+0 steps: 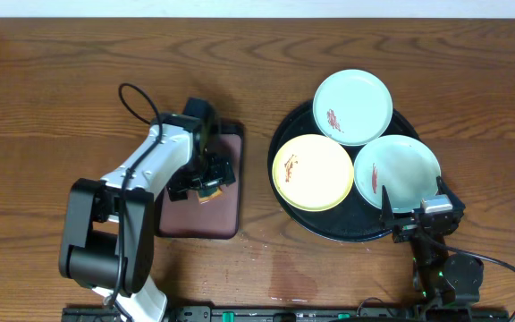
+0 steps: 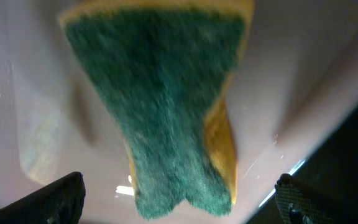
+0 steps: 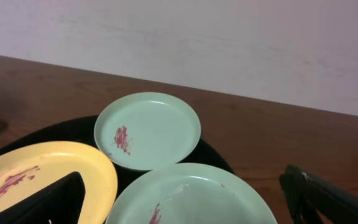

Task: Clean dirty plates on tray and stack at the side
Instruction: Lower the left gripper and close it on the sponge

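Since all three dirty plates [image 1: 313, 172] lie smeared on the black tray [image 1: 329, 228], none stacked on the bare tabletop [image 1: 61, 98], cleaning looks unstarted. Left gripper [image 1: 206, 182] hangs, fingers spread, over the sponge [image 2: 160, 106] on the maroon tray [image 1: 220, 219], presumably to fetch it. Right gripper [image 1: 416, 217], also spread, hovers high beside the near mint plate [image 1: 401, 165].

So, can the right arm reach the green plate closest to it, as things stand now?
Probably yes. The right gripper is open well above the rim of the near green plate, with nothing between them.
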Controlling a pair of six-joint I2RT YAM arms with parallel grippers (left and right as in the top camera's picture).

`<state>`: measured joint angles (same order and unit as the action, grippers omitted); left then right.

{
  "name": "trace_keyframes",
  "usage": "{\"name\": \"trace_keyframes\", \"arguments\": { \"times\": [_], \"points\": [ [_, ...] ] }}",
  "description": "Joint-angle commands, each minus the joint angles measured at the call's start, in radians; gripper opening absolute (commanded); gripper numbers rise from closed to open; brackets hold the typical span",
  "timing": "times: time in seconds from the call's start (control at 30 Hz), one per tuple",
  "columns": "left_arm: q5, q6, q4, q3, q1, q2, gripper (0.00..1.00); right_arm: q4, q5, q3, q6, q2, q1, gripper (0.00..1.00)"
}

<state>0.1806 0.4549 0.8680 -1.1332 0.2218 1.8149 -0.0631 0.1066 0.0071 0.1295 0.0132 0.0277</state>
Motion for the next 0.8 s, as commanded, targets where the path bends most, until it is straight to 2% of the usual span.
{"name": "trace_keyframes", "arguments": {
  "times": [0.0, 0.7, 0.77],
  "points": [
    [0.072, -0.017, -0.031, 0.015, -0.016, 0.008, 0.98, -0.004, -0.004, -0.001, 0.010, 0.000, 0.010, 0.99],
    [0.049, 0.040, -0.149, 0.140, -0.014, 0.008, 0.98, -0.004, -0.004, -0.001, 0.010, 0.000, 0.010, 0.99],
    [0.049, 0.044, -0.148, 0.140, -0.014, 0.008, 0.91, -0.004, -0.004, -0.001, 0.010, 0.000, 0.010, 0.99]
  ]
}}
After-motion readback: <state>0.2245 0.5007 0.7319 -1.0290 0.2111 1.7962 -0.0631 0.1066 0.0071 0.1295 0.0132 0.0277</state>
